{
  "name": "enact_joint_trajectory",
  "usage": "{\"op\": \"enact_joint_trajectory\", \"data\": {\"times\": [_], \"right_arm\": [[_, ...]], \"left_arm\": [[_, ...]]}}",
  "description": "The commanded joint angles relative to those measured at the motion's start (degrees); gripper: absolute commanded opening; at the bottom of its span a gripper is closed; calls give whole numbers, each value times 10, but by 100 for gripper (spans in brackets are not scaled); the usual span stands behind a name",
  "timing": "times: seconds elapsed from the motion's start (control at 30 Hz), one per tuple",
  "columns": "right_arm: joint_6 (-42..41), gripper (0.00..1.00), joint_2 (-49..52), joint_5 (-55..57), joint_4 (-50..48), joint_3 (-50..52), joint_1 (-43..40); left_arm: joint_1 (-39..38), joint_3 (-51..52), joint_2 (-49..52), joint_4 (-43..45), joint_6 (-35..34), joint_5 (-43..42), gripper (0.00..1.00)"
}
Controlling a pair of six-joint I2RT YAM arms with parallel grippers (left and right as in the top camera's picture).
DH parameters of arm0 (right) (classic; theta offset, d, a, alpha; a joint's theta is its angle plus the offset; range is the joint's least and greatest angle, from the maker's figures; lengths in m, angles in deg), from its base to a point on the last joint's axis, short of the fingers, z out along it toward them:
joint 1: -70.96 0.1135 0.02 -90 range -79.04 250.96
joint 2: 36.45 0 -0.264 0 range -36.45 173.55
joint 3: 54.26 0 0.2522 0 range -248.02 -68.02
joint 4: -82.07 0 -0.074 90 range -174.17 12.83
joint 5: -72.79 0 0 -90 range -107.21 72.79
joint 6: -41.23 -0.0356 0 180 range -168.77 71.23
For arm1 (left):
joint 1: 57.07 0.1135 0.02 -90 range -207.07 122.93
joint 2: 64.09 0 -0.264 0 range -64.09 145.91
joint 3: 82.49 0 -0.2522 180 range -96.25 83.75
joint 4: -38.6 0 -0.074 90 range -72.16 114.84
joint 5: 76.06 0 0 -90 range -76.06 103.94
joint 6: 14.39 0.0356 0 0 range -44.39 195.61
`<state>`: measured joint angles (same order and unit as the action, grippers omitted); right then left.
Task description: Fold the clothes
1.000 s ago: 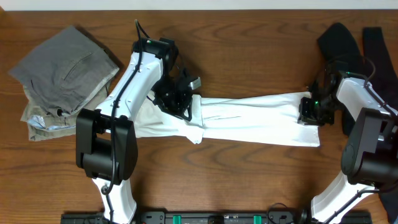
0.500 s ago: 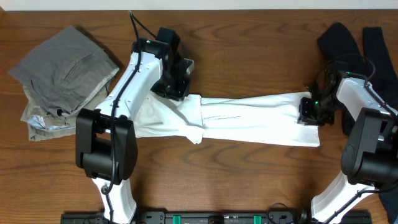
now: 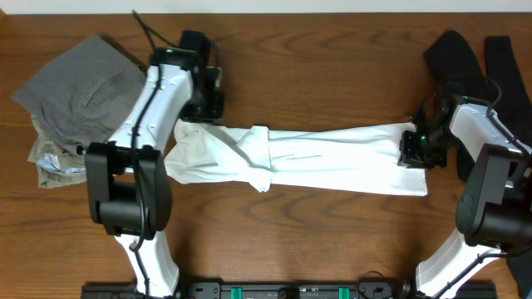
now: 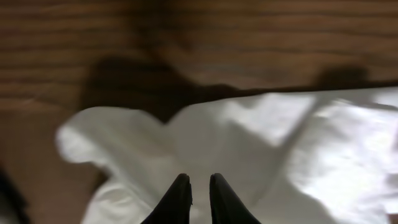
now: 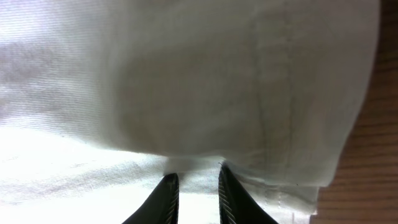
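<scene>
T-shirt (image 3: 332, 158), seen from overhead, lies stretched across the middle of the counter (image 3: 332, 66) as a long white band. Its sides look already folded in, and its left end is rumpled. Left of the T-shirt, grey trousers (image 3: 83, 87) sit on khaki trousers (image 3: 58, 162), both roughly folded. Right of it, a black garment (image 3: 453, 54) lies in a heap. The left end effector (image 3: 208, 98) hovers just beyond the T-shirt's upper left corner, and the right end effector (image 3: 413, 149) sits on its right end. I judge the lengthwise fold done, with the crosswise folds and the black garment left.

From the left wrist, the left end effector (image 4: 198, 182) has its fingers drawn nearly together over the T-shirt's crumpled edge, no cloth visibly pinched.

From the right wrist, the right end effector (image 5: 194, 177) rests part open on the T-shirt near its hem, no cloth pinched.
</scene>
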<state>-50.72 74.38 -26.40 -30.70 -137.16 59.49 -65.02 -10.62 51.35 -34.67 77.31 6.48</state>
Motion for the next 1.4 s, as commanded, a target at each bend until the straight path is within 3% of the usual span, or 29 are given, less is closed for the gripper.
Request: {"op": "enact_joint_trajectory", "data": {"times": [0.0, 0.5, 0.87, 1.13, 1.37], "right_arm": [[-1, 21, -10, 4, 1, 6, 3], [-1, 21, -10, 4, 1, 6, 3], [-1, 21, -10, 5, 1, 6, 3], [-1, 20, -10, 16, 1, 6, 2], [-1, 19, -21, 16, 8, -3, -3]], "left_arm": [[19, 18, 16, -4, -10, 10, 15], [50, 179, 19, 25, -42, 5, 11], [50, 178, 9, 26, -55, 5, 6], [50, 176, -72, 26, -68, 4, 6], [50, 176, -140, 28, -67, -71, 16]]}}
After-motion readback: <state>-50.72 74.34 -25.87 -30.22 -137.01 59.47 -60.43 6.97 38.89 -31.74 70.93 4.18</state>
